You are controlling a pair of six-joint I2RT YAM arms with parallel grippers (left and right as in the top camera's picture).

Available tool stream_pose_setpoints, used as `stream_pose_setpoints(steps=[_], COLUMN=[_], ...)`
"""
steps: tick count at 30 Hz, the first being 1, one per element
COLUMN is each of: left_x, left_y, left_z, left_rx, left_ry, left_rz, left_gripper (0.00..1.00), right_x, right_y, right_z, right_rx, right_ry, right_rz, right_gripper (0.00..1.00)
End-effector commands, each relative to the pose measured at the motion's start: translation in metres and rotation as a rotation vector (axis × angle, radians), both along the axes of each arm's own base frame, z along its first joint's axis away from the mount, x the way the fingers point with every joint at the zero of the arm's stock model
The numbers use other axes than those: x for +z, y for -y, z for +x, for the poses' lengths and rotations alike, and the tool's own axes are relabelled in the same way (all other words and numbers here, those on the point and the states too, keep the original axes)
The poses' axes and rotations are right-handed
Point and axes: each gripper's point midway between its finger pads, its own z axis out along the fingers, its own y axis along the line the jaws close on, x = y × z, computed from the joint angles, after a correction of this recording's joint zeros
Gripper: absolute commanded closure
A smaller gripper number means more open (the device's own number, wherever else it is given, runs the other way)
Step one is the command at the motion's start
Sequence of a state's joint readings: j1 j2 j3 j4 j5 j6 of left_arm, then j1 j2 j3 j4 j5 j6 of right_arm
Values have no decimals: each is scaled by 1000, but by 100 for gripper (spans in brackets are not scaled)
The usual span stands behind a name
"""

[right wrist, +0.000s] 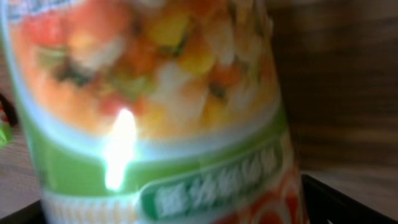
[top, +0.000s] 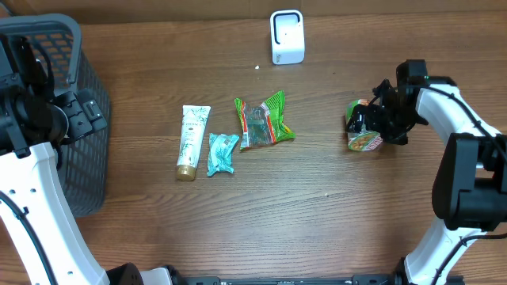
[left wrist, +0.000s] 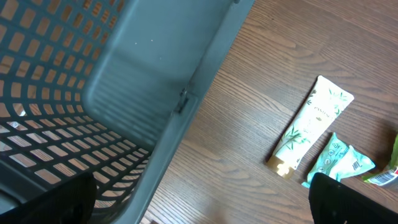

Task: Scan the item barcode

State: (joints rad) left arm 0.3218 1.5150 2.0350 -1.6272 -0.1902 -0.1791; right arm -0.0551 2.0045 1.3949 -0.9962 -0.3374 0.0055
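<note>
A cup [top: 364, 141] with a green and orange label and a picture of mixed vegetables lies at the right of the table. My right gripper [top: 371, 120] straddles it. In the right wrist view the cup [right wrist: 161, 106] fills the frame, blurred, with the dark fingertips [right wrist: 354, 202] close at either side; I cannot see whether they press on it. The white scanner [top: 287, 36] stands at the back middle, well apart from the cup. My left gripper [left wrist: 202, 205] hangs open by the basket with nothing between its fingers.
A grey mesh basket [top: 47, 119] takes up the left edge of the table. In the middle lie a white tube [top: 191, 142], a teal packet [top: 221, 153] and a green packet [top: 264, 120]. The tube [left wrist: 311, 124] also shows in the left wrist view.
</note>
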Motion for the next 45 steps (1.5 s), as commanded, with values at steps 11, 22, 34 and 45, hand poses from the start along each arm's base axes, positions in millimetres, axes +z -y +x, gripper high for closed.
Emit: stream_pose_setpoints(steps=[11,22,34,45], left_x=[0,0,0,0], left_y=[-1,-1,-1,-1], left_z=[0,0,0,0], left_rx=[-14,-14,-14,-14], left_ry=[-4,-4,-4,-4], left_rz=[3,3,3,3], left_gripper=[0,0,0,0], right_x=[66,50,52,53], right_y=[-11,-25,-86,-140], right_z=[24,-2,-16,-25], right_rx=[135,224,283,388], right_ry=[71,-17,-17,45], right_rz=[-80,-297,-235,-218], right_gripper=[0,5,34,39])
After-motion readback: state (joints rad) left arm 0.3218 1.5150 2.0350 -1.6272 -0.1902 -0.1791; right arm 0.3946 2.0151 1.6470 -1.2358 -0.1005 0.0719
